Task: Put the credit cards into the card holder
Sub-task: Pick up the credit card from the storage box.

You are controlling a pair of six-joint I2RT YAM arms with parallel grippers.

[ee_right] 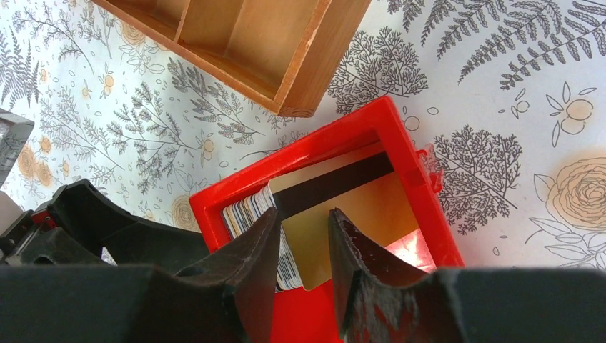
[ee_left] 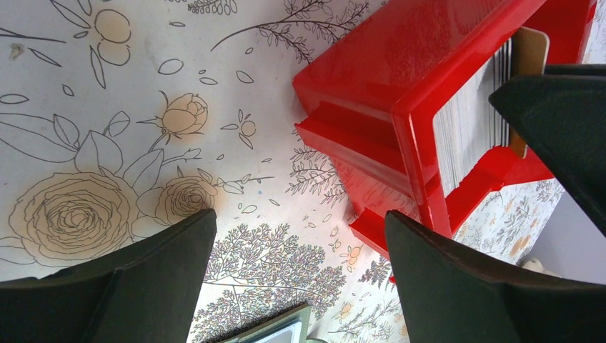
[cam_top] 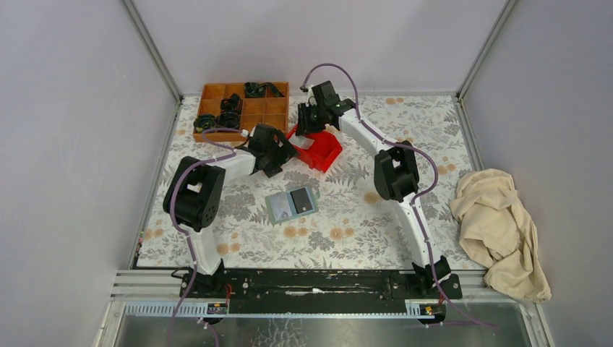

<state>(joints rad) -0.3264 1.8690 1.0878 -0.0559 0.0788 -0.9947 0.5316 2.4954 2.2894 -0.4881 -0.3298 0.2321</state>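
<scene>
Inside the red bin (ee_right: pixel 286 161), the credit cards (ee_right: pixel 357 214) are overhung by the right gripper (ee_right: pixel 304 239), narrowed, grip uncertain. The left gripper (ee_left: pixel 299 218) is held spread alongside; the card holder (cam_top: pixel 291 204) is laid open nearby.

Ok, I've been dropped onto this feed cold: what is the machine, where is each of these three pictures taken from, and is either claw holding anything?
The machine is two robot arms bolted at the near edge of a flower-patterned table. The wide picture looks down from above and behind them. The other two come from a camera on each wrist, so the dark shapes at the bottom are that arm's own fingers.

On the table are a red bin with credit cards standing in it, the green card holder lying flat nearer the arms, and a wooden tray at the back. A beige cloth lies off to the right.

The left gripper is wide open beside the bin and holds nothing. The right gripper hangs over the bin, its jaws narrowly apart in front of a yellow-tan card. No grip shows yet.
</scene>
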